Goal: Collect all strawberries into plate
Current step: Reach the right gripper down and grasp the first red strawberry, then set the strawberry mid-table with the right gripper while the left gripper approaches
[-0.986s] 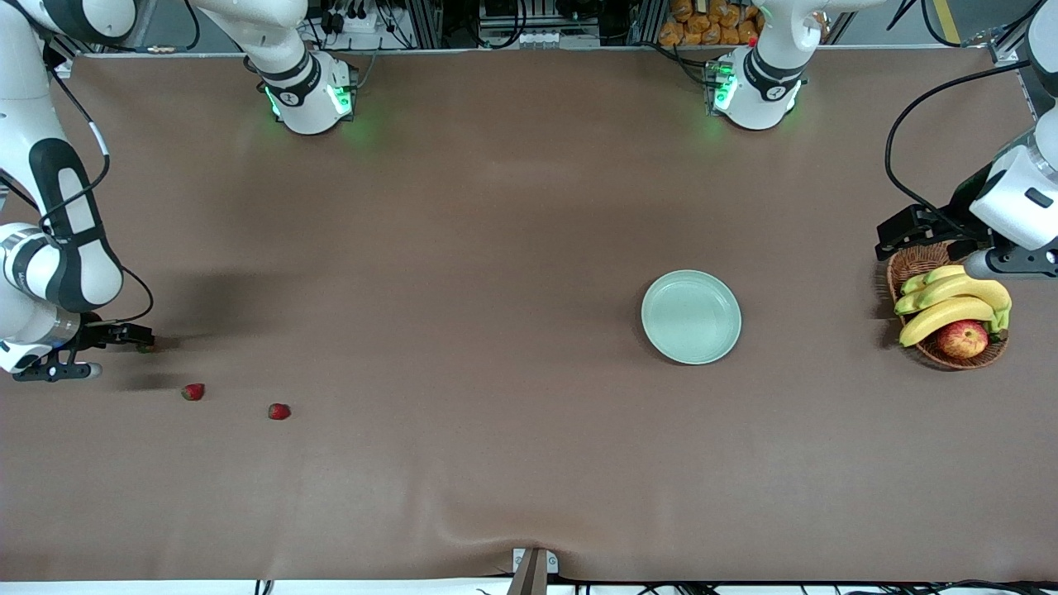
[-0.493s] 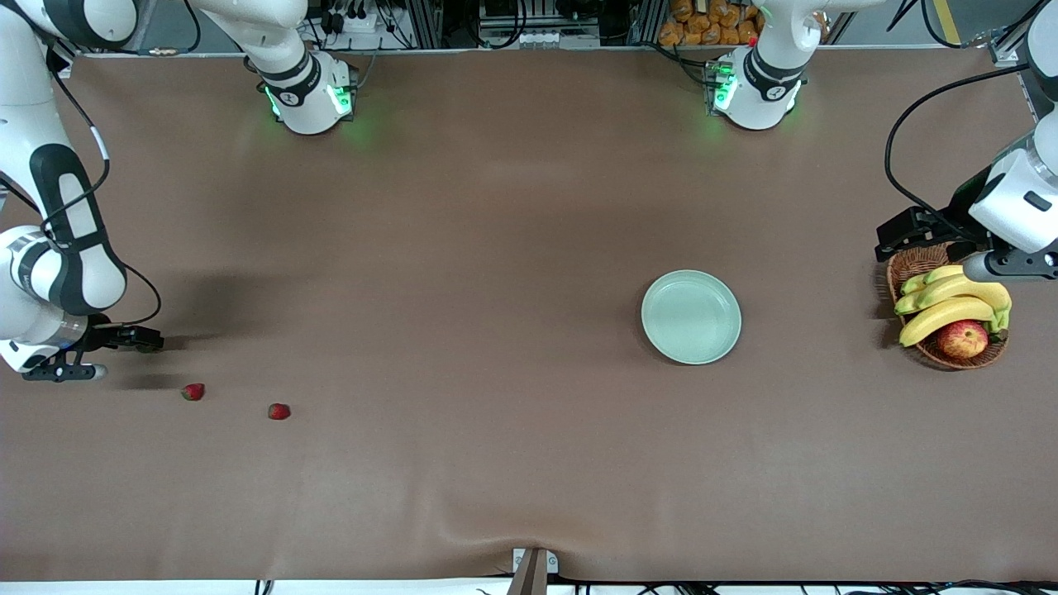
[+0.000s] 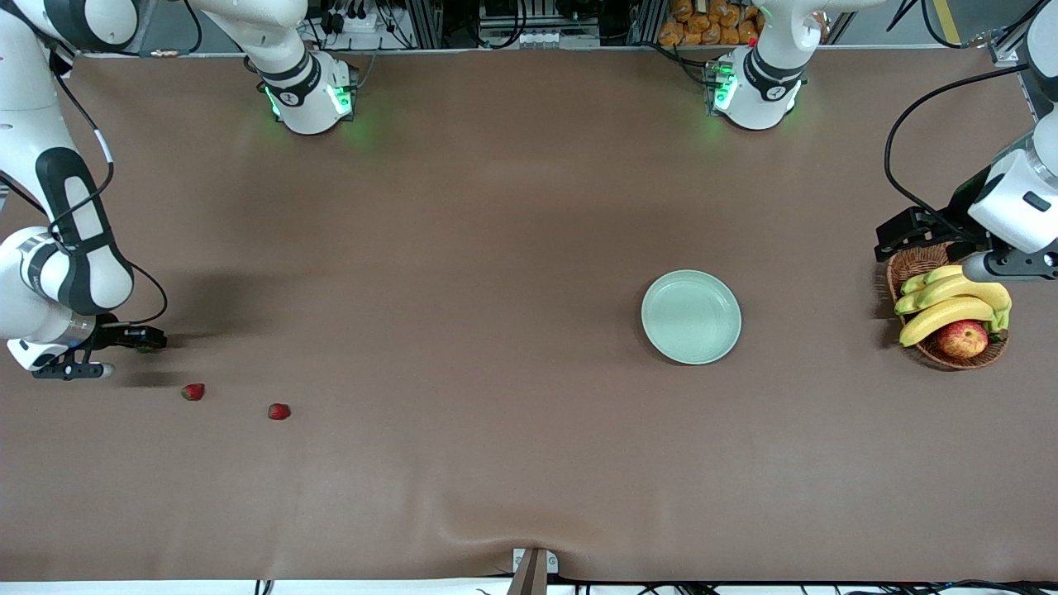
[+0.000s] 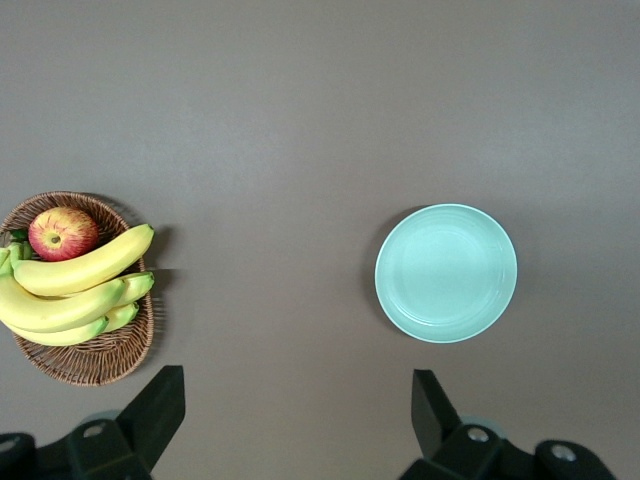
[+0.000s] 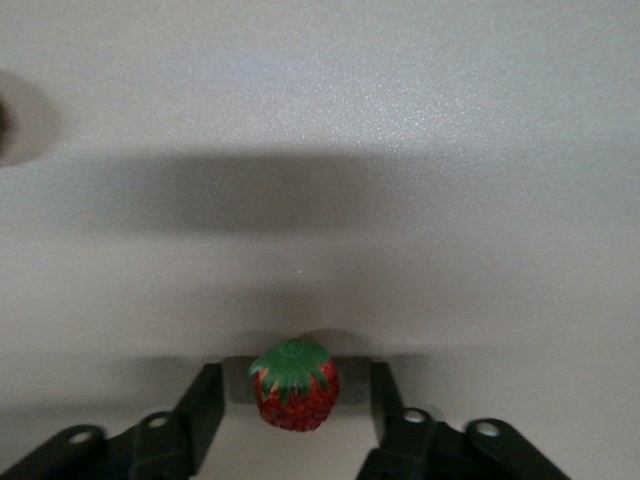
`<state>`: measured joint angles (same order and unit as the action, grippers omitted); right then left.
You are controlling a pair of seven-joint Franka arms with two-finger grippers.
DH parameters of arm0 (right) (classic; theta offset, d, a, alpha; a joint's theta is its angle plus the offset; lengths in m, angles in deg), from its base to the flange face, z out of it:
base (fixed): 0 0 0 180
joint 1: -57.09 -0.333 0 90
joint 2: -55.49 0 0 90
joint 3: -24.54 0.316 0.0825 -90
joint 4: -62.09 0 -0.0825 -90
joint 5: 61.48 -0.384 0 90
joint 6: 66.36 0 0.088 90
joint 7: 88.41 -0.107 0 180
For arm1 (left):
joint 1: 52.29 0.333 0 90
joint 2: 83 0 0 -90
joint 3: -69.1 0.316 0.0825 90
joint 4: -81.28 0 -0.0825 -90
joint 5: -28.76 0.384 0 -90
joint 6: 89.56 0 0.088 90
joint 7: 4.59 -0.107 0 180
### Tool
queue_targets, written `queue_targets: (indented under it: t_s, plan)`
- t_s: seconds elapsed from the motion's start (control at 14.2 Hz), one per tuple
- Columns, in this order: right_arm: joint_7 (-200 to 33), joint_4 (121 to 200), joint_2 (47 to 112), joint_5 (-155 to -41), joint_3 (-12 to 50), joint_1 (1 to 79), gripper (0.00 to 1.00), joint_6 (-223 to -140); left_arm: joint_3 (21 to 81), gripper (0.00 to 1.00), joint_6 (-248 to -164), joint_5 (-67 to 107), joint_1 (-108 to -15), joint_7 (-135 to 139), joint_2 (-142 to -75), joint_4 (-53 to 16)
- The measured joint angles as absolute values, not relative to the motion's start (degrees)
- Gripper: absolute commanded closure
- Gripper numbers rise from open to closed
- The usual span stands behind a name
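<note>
Right wrist view has a strawberry [image 5: 294,385] sitting on the desk [image 3: 463,273] squarely between the two fingers of the right tool [image 5: 295,415], green cap up; there looks to be a thin gap on either side of the berry, so the jaws are partly drawn in around it but not yet gripping. Taking the plate [image 3: 691,316] as the mark, this berry and tool lie well away toward the right arm's end of the desk. Two more strawberries [image 3: 193,392] [image 3: 279,411] lie near the tool, a little nearer the front camera than the plate. The plate holds nothing. The step in hand looks like the first pick; next comes a firm pinch, a lift, and a long carry to the plate. The left tool [image 4: 290,425] waits wide open, empty, above the desk between the plate and the wicker basket [image 3: 916,263] of bananas and an apple.
</note>
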<state>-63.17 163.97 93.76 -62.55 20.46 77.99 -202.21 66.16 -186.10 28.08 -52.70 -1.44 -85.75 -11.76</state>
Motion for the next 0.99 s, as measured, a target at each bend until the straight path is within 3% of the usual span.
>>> queue_targets:
  t_s: [0.42, 0.99]
  plan:
    - [-63.21, 163.67, 93.15, -62.66, 22.00, 77.97, 0.98, -199.79, 66.17, 0.00, -186.04, 28.08, -52.66, -1.42, -85.84, -11.82]
    - [-82.55, 162.22, 84.17, -65.67, 35.06, 74.70, 0.98, -185.30, 66.19, 0.00, -186.02, 28.08, -52.61, -1.42, -86.16, -11.83]
